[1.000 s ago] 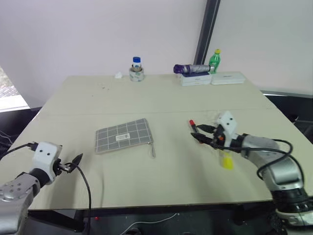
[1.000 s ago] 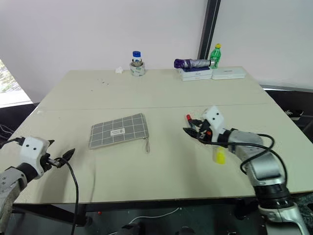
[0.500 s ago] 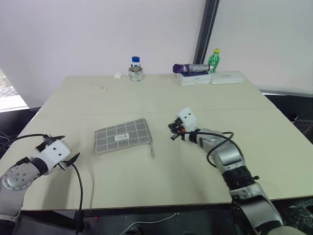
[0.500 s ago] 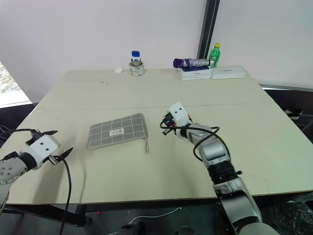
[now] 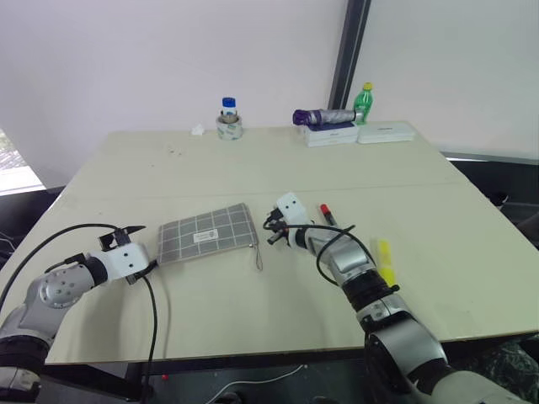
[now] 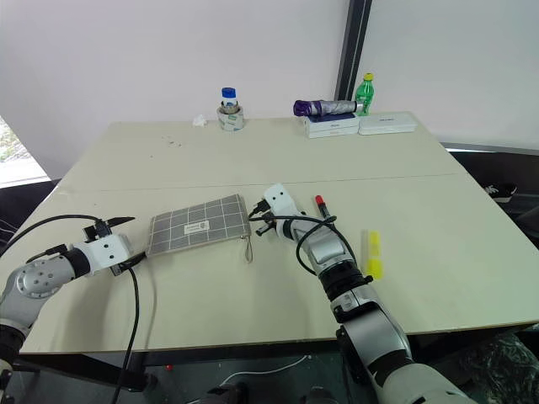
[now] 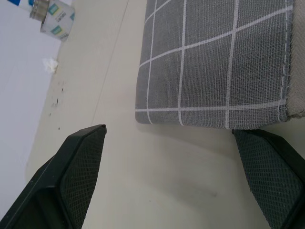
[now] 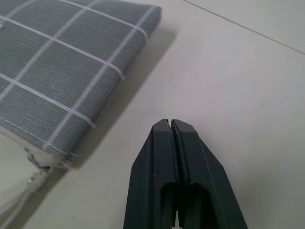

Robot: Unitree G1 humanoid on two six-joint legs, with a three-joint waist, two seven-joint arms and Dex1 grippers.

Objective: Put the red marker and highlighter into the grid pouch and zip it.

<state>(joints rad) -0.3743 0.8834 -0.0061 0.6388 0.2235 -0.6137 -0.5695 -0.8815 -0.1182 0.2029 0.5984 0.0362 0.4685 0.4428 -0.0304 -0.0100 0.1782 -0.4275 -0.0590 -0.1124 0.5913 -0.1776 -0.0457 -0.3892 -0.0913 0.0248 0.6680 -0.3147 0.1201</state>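
Grid pouch (image 5: 209,235) flat on table (image 5: 253,168), zipped. Left gripper (image 5: 137,248) spread wide at pouch's left edge; right gripper (image 8: 172,131) clenched empty beside zipper end. Red marker (image 5: 325,214), highlighter (image 5: 385,259) lie right of pouch. Pin fabric left, pinch zipper cord (image 5: 259,257), pull along seam.

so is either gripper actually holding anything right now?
No. The right gripper has its fingers shut on nothing, beside the grid pouch. The left gripper is open at the pouch's other end, not gripping it.
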